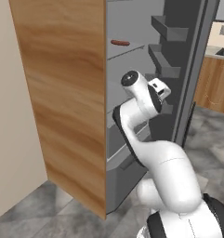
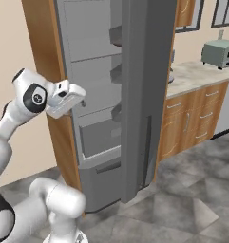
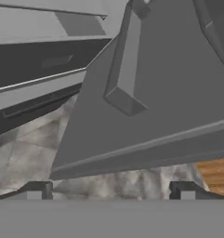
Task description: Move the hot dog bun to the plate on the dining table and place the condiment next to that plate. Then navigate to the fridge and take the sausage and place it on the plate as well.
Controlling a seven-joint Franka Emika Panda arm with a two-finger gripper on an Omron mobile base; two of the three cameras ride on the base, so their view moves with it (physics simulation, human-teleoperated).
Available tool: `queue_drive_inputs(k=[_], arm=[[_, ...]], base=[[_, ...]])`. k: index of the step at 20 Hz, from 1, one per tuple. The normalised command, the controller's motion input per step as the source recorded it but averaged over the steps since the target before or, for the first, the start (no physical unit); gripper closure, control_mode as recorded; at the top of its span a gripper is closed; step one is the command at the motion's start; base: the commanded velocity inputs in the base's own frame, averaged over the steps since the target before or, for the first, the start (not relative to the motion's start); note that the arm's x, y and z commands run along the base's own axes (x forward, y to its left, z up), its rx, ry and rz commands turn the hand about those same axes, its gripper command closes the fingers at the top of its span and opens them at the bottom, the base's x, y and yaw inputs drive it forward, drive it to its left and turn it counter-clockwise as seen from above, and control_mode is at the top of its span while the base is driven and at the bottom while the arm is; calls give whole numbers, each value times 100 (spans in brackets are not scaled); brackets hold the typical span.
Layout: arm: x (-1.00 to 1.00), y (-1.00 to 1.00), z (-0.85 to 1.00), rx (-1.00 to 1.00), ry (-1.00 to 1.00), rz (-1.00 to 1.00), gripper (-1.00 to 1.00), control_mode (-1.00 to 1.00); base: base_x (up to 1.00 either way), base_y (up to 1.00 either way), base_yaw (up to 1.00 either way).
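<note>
Parked before the open fridge (image 1: 62, 93), arm raised toward the grey shelves. Gripper (image 3: 111, 190) spread wide and holding nothing, aimed down past a door bin (image 3: 125, 69) at the tiled floor (image 3: 29, 153), likely mid-approach. Farther in, on an upper shelf, well above the hand: the sausage (image 1: 120, 42), waiting to be picked for the plate.

Arm raised — fingers (image 3: 39, 190) wide apart
</note>
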Motion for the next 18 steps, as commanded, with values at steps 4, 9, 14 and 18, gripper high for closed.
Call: queue_drive_inputs(k=[4,9,14,18], arm=[[54,-11,-61,-4,23,-4,-100,-100],[25,-38,-49,-9,-3,0,-100,-100],[50,-32,-39,-6,-2,1,-100,-100],[56,-14,-19,0,-1,4,-100,-100]], base=[[0,0,0],[0,0,0],[0,0,0],[0,0,0]])
